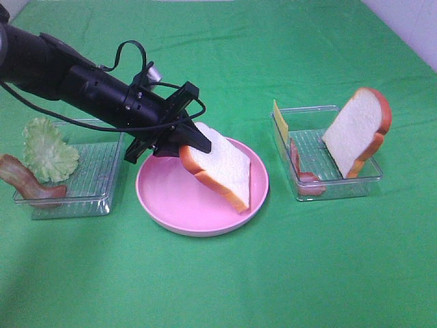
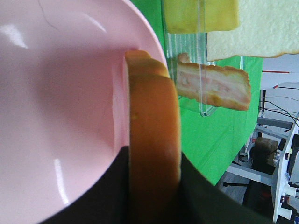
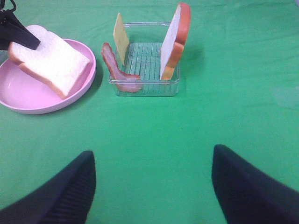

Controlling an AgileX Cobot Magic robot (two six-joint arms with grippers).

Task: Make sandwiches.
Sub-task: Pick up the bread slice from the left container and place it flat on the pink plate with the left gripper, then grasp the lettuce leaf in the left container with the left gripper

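We see the left gripper pinching a bread slice at its crusted upper end, its black fingers pressed against the slice's two faces. In the left wrist view the orange-brown crust runs straight out from between them. The slice hangs tilted over the pink plate, its high end in the grip and its low end down near the plate's right side, where it seems to touch the surface, though we cannot be sure of contact. The plate sits on the green cloth between two clear trays. In the right tray a second bread slice stands nearly upright, leaning against the right wall, its white face turned toward the plate. A cheese slice stands on edge at the tray's far left corner, and a bacon strip leans along the left wall with its lower end on the ribbed floor. In the left tray a lettuce leaf stands ruffled at the back, and a second bacon strip lies across the tray's left edge, partly outside it. The right gripper hovers above bare cloth, well apart from the right tray, its two dark fingers spread wide and holding nothing.
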